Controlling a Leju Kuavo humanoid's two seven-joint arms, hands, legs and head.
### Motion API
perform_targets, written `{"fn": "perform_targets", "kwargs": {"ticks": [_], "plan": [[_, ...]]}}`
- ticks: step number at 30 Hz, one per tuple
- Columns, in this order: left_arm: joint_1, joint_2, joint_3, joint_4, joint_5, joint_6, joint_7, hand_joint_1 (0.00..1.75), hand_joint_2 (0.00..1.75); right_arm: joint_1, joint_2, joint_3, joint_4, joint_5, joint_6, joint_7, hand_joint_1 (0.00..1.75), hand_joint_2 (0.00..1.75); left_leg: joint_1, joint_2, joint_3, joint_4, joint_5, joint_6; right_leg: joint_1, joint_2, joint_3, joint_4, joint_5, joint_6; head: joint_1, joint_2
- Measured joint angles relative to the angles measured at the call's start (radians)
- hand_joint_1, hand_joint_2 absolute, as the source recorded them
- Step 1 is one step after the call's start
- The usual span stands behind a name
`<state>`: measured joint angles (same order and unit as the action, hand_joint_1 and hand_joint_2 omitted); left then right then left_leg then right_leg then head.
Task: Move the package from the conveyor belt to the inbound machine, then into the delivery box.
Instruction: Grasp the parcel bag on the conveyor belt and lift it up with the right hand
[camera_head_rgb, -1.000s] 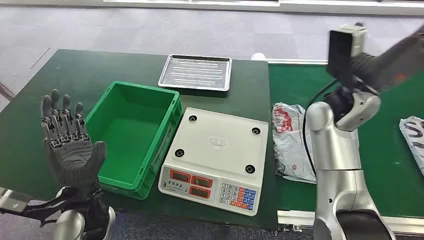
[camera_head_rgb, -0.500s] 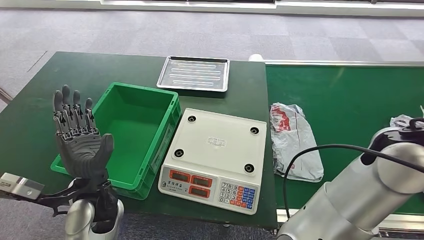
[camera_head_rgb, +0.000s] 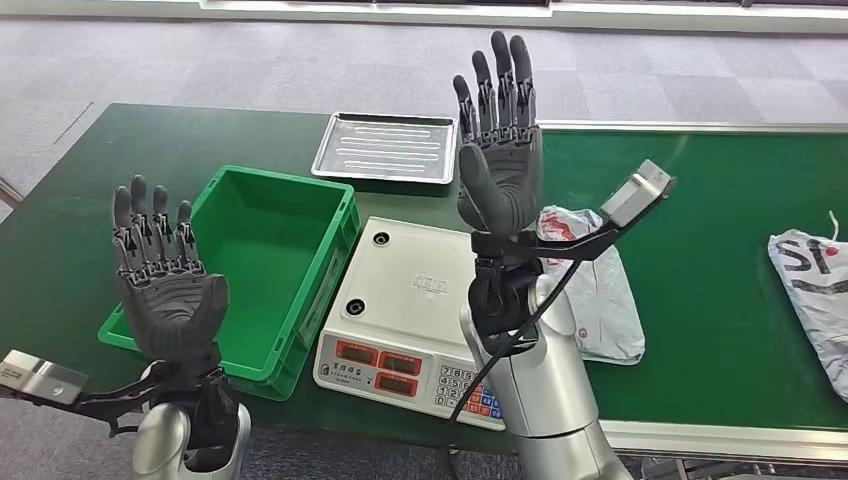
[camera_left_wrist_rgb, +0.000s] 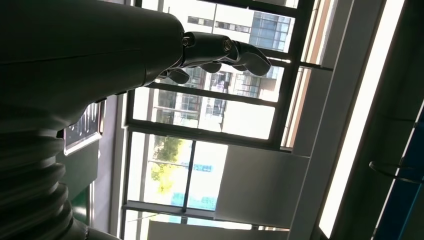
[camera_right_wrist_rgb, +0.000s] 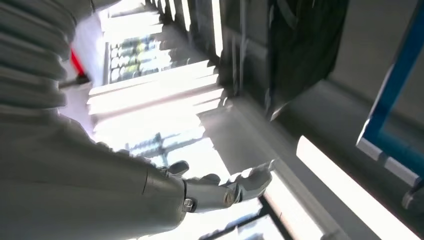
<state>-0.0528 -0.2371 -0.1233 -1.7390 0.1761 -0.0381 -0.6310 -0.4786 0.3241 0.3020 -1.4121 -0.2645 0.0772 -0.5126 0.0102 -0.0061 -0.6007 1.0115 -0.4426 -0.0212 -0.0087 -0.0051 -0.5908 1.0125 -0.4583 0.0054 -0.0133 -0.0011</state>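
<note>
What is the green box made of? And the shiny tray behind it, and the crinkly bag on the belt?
The green box looks like hard moulded plastic: even colour, smooth walls, thick rim. The tray seems to be metal, probably steel: silvery, reflective, with pressed ridges. The bag looks like thin plastic film: wrinkled, slightly glossy, lying limp on the belt.

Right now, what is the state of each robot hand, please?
Left robot hand: open, raised palm-up, holding nothing.
Right robot hand: open, raised above the scale, holding nothing.
</note>
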Motion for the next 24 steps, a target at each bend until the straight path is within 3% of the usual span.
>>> {"fn": "perform_targets", "kwargs": {"ticks": [3,5,7,9,11,13,16,24], "plan": [[0.017,-0.002,0.014,-0.012,-0.009,0.007,0.003,0.00,1.75,0.003,-0.018,-0.001,0.066,0.368,-0.353,0.078,0.00,0.00,0.000,0.000,-0.001,0.000,0.000,0.000,-0.001,-0.001,-0.001,0.000,0.000,0.000,0.000,0.000],[0.027,-0.004,0.024,-0.021,-0.019,0.008,0.013,0.00,1.75,0.001,-0.036,-0.009,0.096,0.729,-0.585,0.186,0.00,0.87,-0.001,-0.001,-0.001,0.000,0.000,0.001,-0.002,-0.001,-0.002,0.000,0.000,0.000,0.000,0.000],[0.031,-0.010,0.029,-0.028,-0.026,0.006,0.025,0.00,1.75,-0.002,-0.051,-0.044,0.122,1.169,-0.718,0.359,0.00,1.75,-0.001,0.000,-0.001,0.001,-0.001,0.001,-0.002,0.000,-0.002,0.000,0.000,0.000,0.000,0.000],[0.031,-0.014,0.031,-0.032,-0.031,0.005,0.036,0.00,1.75,-0.004,-0.071,-0.101,0.143,1.599,-0.762,0.576,0.00,1.75,-0.002,0.000,-0.001,0.001,-0.001,0.001,-0.002,0.000,-0.002,0.000,0.000,0.001,0.000,0.000],[0.031,-0.016,0.031,-0.034,-0.031,0.006,0.041,0.00,1.75,-0.013,-0.119,-0.139,0.165,1.873,-0.761,0.780,0.00,1.75,-0.002,-0.001,-0.002,0.001,-0.001,0.001,-0.002,-0.002,-0.001,-0.001,0.000,0.001,0.000,0.000],[0.031,-0.016,0.034,-0.035,-0.032,0.007,0.044,0.00,1.75,-0.029,-0.181,-0.147,0.192,1.946,-0.742,0.939,0.00,1.75,-0.002,-0.002,-0.002,0.001,-0.001,0.002,-0.003,-0.002,-0.001,-0.001,0.001,0.001,0.000,0.000],[0.031,-0.016,0.038,-0.037,-0.032,0.010,0.045,0.00,1.75,-0.054,-0.260,-0.143,0.238,1.865,-0.708,1.068,0.00,1.75,-0.003,-0.001,-0.002,0.002,-0.001,0.002,-0.003,-0.001,-0.001,-0.001,0.002,0.002,0.000,0.000],[0.041,-0.015,0.042,-0.045,-0.027,0.019,0.041,0.00,1.75,-0.181,-0.386,-0.144,0.435,1.837,-0.601,1.096,0.00,1.75,-0.003,-0.001,-0.002,0.002,-0.001,0.002,-0.003,-0.001,-0.001,0.000,0.002,0.002,0.000,0.000]]}}
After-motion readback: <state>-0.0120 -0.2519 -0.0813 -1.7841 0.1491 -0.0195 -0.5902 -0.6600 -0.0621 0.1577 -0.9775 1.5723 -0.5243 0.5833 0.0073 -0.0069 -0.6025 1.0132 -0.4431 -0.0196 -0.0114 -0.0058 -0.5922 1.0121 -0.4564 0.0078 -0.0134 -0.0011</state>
